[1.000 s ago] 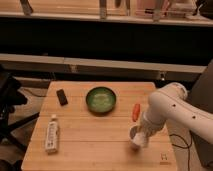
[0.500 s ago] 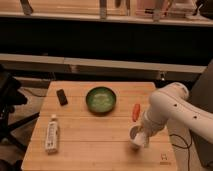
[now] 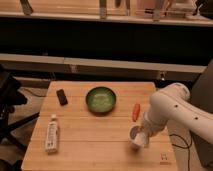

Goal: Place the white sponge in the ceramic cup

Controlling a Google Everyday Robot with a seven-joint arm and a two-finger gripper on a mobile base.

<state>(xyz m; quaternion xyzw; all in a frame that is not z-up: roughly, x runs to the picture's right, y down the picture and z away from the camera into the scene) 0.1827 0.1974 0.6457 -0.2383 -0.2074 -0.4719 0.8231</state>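
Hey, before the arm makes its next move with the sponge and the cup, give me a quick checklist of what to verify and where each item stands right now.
1. White ceramic cup upright on the wooden table: ok.
2. Claw positioned at the cup, near the table's front right: ok.
3. White sponge visibly inside the cup: cannot tell, the arm covers that spot.
4. Cup set safely back from the table's front edge: ok, it stands clear of it.
5. Round green bowl and small orange object apart from the cup: ok.
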